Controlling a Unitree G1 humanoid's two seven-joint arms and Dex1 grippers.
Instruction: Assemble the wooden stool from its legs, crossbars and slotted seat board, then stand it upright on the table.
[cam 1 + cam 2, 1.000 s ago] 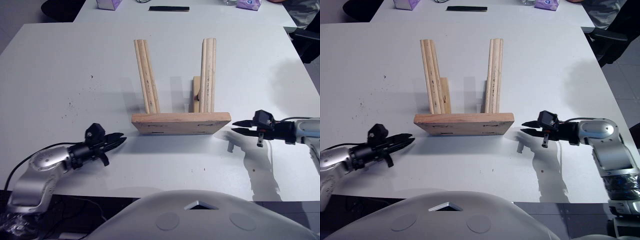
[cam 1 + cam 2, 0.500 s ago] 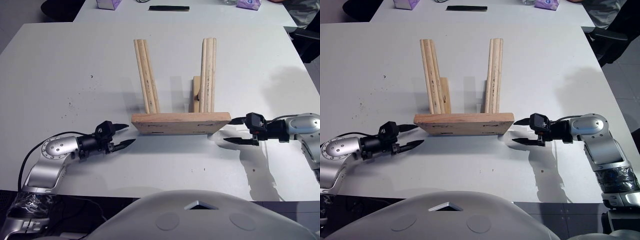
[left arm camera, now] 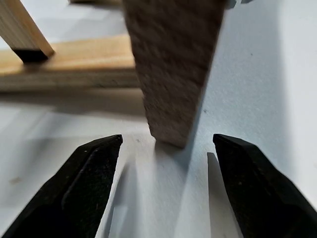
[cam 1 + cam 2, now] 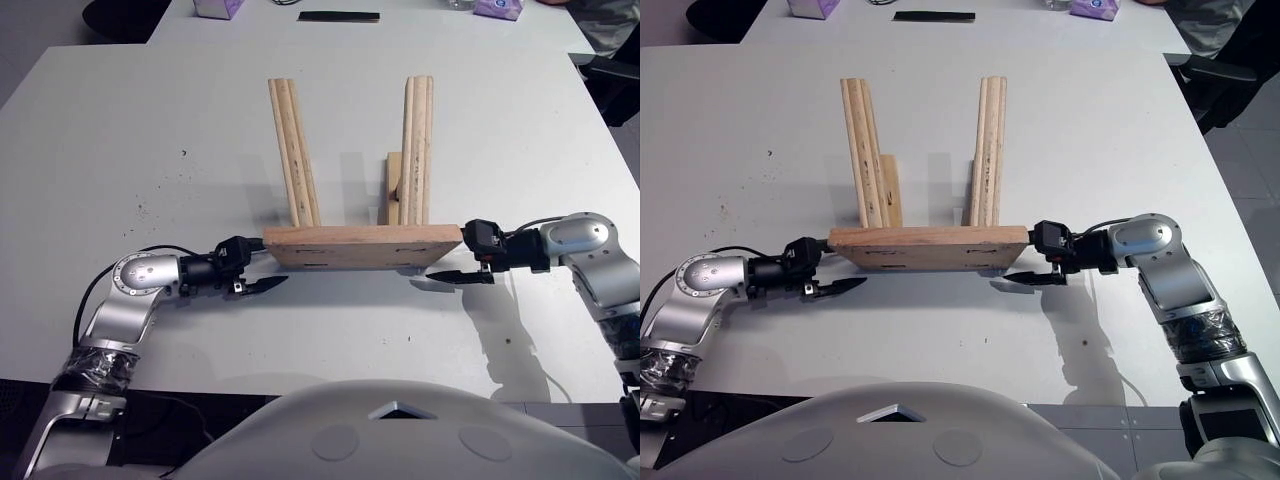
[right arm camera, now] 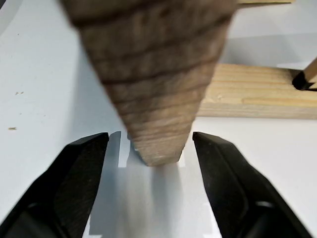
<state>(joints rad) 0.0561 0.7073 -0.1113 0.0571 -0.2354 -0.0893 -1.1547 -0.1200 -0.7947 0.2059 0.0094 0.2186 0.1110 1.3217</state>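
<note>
Both arms have stretched inward, left fingers [image 4: 262, 285] and right fingers [image 4: 450, 277] open astride the seat board [image 4: 360, 245] ends.

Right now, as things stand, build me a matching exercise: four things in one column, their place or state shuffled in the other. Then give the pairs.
1. left gripper
2. right gripper
3. seat board
4. black strip

A. open, straddling the board's right end
B. lying flat on the far table
C. open, straddling the board's left end
D. standing on its long edge, legs lying flat behind it

Pairs: 1-C, 2-A, 3-D, 4-B
</note>
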